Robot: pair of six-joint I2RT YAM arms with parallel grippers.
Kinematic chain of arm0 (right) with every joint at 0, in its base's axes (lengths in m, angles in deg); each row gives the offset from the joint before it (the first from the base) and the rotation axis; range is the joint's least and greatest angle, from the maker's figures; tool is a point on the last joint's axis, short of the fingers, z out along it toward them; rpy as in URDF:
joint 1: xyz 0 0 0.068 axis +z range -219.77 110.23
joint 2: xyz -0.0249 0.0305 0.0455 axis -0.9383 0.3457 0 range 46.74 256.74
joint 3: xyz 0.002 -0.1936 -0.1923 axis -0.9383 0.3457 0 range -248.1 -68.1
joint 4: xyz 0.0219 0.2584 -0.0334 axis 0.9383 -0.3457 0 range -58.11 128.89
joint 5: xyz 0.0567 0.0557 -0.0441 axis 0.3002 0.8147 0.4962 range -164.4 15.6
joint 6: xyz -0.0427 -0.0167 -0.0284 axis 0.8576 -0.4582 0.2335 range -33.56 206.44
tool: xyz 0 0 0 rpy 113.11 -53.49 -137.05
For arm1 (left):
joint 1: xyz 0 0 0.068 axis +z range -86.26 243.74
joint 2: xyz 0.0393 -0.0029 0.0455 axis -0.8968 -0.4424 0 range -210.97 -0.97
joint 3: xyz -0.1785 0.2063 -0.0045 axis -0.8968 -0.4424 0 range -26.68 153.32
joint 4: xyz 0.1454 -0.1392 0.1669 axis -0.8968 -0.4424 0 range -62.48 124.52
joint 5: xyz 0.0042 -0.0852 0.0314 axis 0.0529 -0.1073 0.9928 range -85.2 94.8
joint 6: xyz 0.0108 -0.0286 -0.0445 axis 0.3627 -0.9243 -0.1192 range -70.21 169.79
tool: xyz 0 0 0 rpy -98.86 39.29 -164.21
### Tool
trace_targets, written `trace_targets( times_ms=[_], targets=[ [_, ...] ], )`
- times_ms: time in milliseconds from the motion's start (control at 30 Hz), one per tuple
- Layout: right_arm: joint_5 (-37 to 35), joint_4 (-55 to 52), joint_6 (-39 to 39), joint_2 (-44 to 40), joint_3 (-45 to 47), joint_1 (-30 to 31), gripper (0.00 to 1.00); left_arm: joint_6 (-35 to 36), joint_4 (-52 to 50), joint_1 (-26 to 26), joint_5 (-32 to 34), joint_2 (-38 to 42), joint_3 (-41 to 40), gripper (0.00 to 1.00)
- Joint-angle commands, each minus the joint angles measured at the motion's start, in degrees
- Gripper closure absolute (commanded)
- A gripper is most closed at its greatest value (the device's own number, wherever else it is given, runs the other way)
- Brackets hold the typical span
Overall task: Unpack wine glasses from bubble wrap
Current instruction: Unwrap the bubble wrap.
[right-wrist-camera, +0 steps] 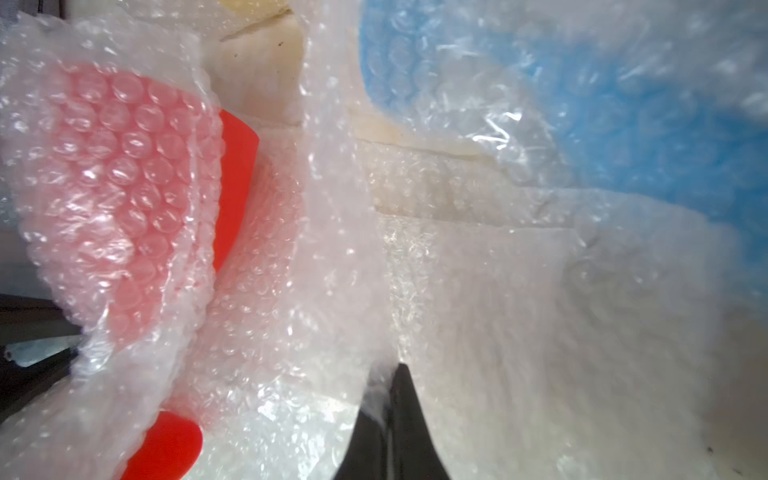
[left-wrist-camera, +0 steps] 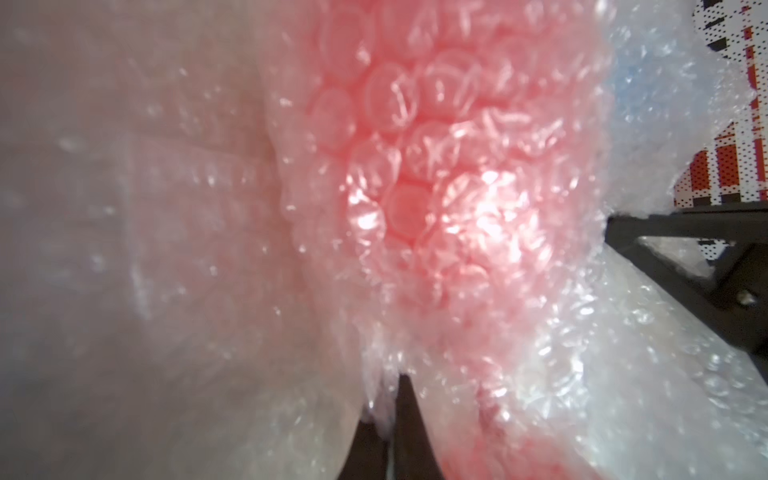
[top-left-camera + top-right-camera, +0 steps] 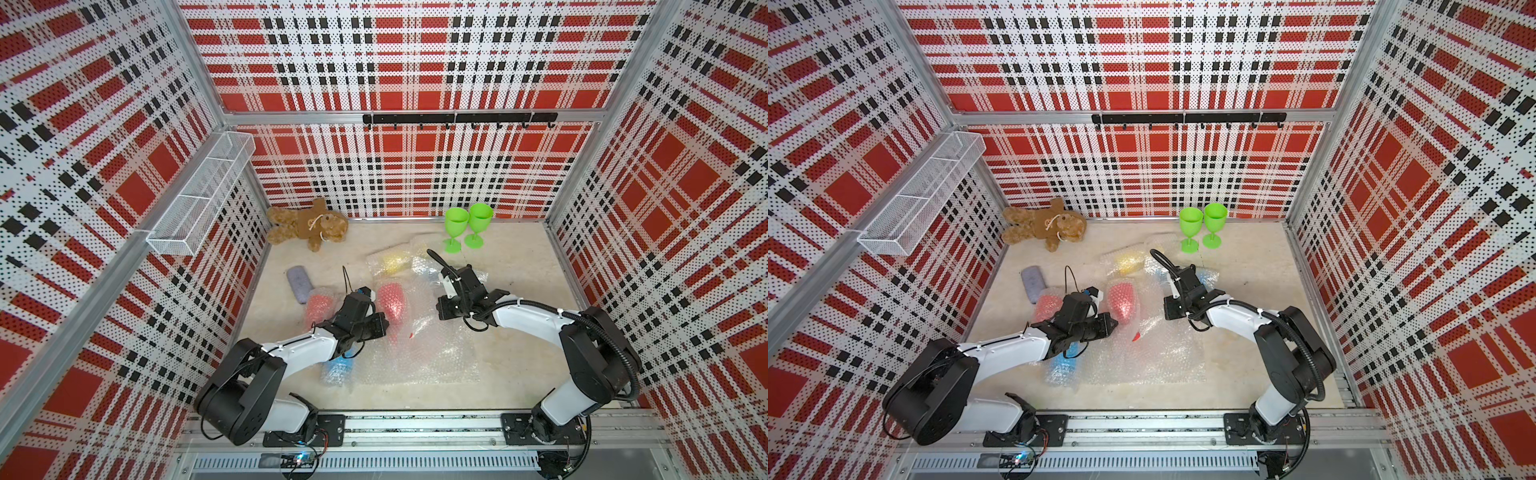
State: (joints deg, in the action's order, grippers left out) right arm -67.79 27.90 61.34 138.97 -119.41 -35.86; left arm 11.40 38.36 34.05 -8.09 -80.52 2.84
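Note:
Two bare green wine glasses [image 3: 455,228] [image 3: 1214,220] stand upright at the back right. A red wine glass [image 3: 390,303] [image 2: 436,166] lies mid-table, half wrapped in bubble wrap [image 1: 332,232], its rim [image 1: 237,166] and foot [image 1: 166,440] bare. My left gripper [image 2: 390,386] [image 3: 384,326] is shut on a pinch of that wrap beside the glass. My right gripper [image 1: 388,374] [image 3: 439,311] is shut on a raised fold of the same wrap on the far side. Wrapped bundles lie around: red [image 3: 318,305], blue [image 3: 338,368], yellow [image 3: 395,262] and blue [image 1: 623,104].
Flat bubble wrap sheets [image 3: 428,353] cover the table's front middle. A teddy bear [image 3: 309,224] lies at the back left and a grey oblong case [image 3: 299,282] near the left wall. A wire basket [image 3: 199,195] hangs on the left wall, a hook rail [image 3: 457,118] on the back wall.

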Motion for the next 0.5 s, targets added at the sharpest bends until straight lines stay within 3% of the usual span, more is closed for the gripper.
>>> trace_targets(
  times_ms=[0, 100, 200, 367, 467],
  targets=[
    [-0.5, 1.9, -0.5, -2.4, 1.0, -0.7, 1.00, 0.1, -2.4, 0.4, 1.4, -0.1, -0.2, 1.00],
    [1.1, 2.9, -1.0, -3.3, 1.9, -0.6, 1.00, 0.4, -4.1, 0.5, 1.9, 0.2, 1.3, 1.00],
    [2.5, 4.3, -2.4, -5.2, 2.8, -0.6, 1.00, 0.6, -6.4, 0.6, 3.1, 2.9, 2.6, 0.75],
    [4.9, 5.9, -5.2, -9.7, 3.3, -0.7, 1.00, 1.9, -11.6, 1.2, 6.1, 8.6, 5.4, 0.57],
    [5.1, 5.6, -7.8, -11.8, 3.5, -0.6, 1.00, 3.4, -14.7, 2.4, 6.5, 10.5, 7.5, 0.53]
  ],
)
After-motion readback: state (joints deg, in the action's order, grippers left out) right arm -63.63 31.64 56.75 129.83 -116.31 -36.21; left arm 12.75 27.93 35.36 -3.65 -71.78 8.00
